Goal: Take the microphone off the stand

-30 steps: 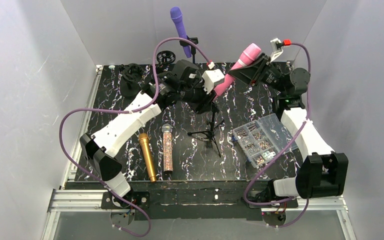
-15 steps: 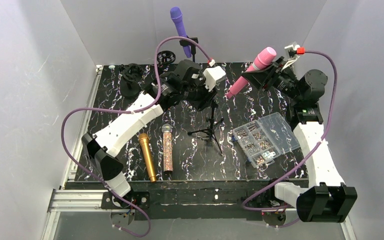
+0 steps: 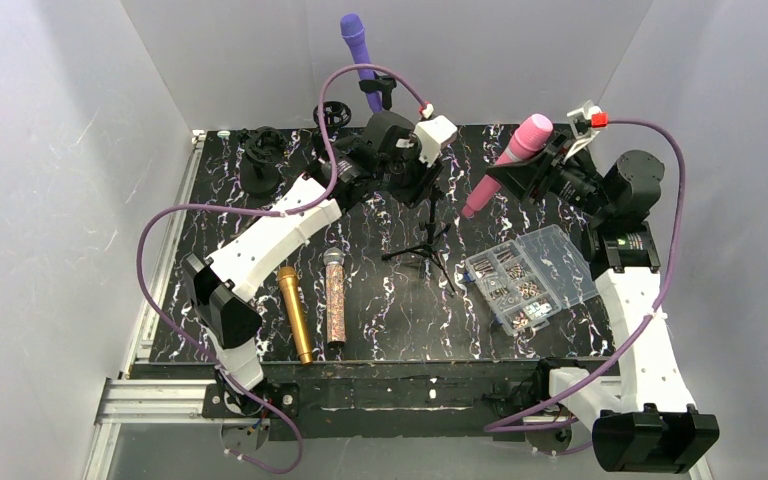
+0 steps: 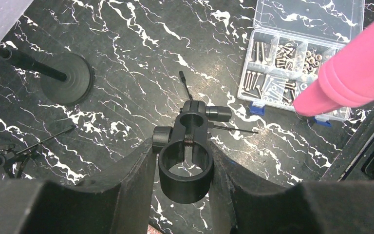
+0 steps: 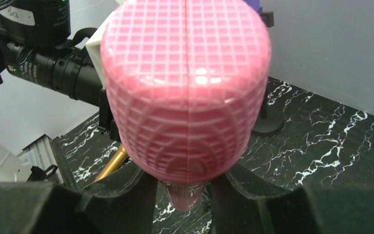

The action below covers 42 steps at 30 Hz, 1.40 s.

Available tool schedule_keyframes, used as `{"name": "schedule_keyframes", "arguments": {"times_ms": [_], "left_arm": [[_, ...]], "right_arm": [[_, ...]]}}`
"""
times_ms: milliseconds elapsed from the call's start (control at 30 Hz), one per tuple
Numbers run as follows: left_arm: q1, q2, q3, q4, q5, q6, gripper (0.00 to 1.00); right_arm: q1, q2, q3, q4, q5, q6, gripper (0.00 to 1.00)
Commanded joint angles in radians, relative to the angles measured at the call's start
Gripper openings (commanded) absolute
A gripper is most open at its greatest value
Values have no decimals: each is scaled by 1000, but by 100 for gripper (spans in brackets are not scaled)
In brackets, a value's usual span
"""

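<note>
The pink microphone (image 3: 505, 168) is out of the stand, tilted in the air with its head up to the right. My right gripper (image 3: 522, 172) is shut on its body; its head (image 5: 185, 87) fills the right wrist view. The black tripod stand (image 3: 426, 235) stands mid-table. My left gripper (image 3: 422, 180) is shut on the stand's empty ring clip (image 4: 185, 168) at its top. The pink microphone's tail (image 4: 350, 78) shows to the right of the clip, apart from it.
A clear box of screws (image 3: 525, 278) lies right of the stand. A gold microphone (image 3: 294, 312) and a glitter microphone (image 3: 335, 297) lie front left. A purple microphone (image 3: 358, 50) sits in a stand at the back. Black round bases (image 3: 260, 160) are back left.
My right gripper has pulled the pink microphone up and to the right, clear of the clip. My left gripper has shifted slightly right and back with the stand's top.
</note>
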Motion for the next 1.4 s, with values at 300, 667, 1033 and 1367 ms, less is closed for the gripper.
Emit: {"name": "schedule_keyframes", "arguments": {"times_ms": [300,667,1033,1367], "left_arm": [[3,-28,14,-93,55,73,79],[4,-115,186,-278,267,200,98],[3,-126,296,-371,712,-36,98],[2,-54,275,-201,643,-214,98]], "right_arm": [[-5,-78,-16,-102,-43,-64,1],[-5,-65,55,-147,-196,-67,1],[23,20,26,408,-337,406,1],[68,62,36,642,-320,627,1]]}}
